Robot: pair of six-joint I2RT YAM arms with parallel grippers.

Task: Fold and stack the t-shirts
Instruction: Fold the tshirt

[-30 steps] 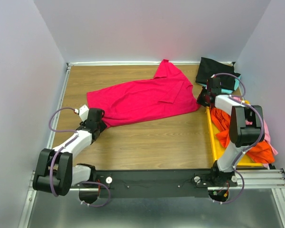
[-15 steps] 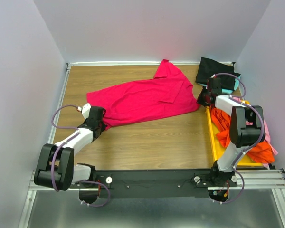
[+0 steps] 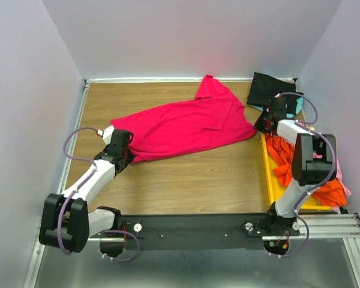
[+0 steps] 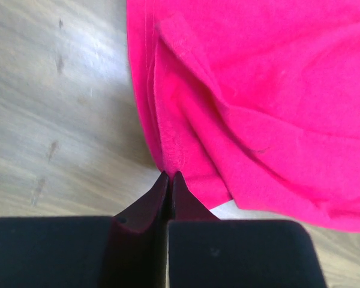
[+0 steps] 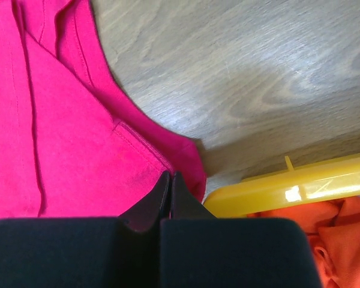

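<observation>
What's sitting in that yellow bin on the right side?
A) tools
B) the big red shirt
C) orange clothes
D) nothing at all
C: crumpled orange clothes fill the yellow bin, while the red t-shirt lies spread out on the table beside it.

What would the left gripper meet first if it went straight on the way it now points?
The red t-shirt. The left gripper is shut with its tips at the shirt's folded edge, apparently pinching it, and only more of that cloth lies straight ahead.
</observation>
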